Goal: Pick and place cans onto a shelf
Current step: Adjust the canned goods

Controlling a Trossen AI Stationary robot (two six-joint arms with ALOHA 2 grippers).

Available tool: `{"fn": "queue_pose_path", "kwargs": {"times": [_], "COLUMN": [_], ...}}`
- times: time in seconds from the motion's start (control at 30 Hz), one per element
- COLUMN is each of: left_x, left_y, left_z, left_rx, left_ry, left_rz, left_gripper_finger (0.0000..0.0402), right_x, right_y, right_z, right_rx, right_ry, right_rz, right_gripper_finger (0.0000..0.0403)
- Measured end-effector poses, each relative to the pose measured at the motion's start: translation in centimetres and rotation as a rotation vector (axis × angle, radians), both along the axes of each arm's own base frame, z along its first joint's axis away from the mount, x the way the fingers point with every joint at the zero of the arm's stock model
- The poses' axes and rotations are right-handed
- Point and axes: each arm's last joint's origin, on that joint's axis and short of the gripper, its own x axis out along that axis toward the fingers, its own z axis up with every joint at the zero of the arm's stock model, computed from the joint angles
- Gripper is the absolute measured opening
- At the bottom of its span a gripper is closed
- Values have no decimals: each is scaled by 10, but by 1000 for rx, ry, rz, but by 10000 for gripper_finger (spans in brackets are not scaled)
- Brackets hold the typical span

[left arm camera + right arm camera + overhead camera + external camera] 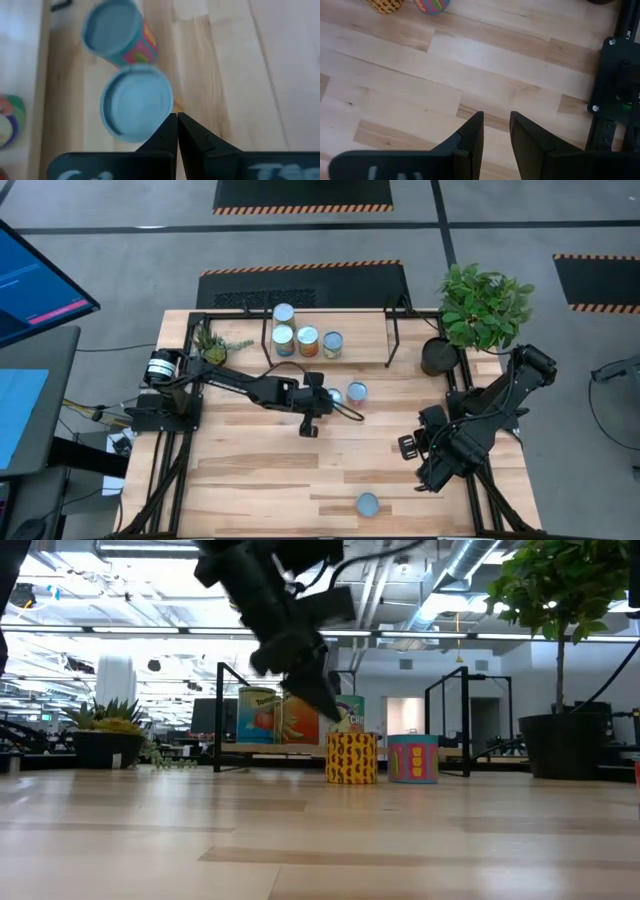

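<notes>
- Left pincer (330, 399), fingers pressed together, reaches across the counter (260, 470) just above two cans (356, 391).
- Right pincer (408, 446), fingers apart, waits at the counter's right edge.
- Four cans (307, 341) stand on the shelf (365, 332).

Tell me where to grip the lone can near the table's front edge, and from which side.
Grip the lone can across its round side wall, coming straight down from above: it stands upright with its pale-blue top up and bare table all around, so fingers should fit on either side.
</notes>
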Motion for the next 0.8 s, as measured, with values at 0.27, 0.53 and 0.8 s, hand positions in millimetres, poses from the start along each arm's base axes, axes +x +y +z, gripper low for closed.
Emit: {"fn": "queue_pose_path", "kwargs": {"times": [0.27,0.53,0.8], "left_x": [9,22,11], "left_y": [-26,-17,-38], "left_z": [23,-14,-13], "left_rx": [-245,-79,-95], "left_ry": [-39,-9,55], "left_rz": [-284,-166,-154], "left_gripper_finger": [0,0,0], "right_x": [2,15,42], "right_y": [2,14,49], "right_z": [0,-1,3], "right_rx": [9,71,146], "right_ry": [8,-45,-228], "right_rz": [80,332,887], "right_gripper_finger": [118,118,118]}}
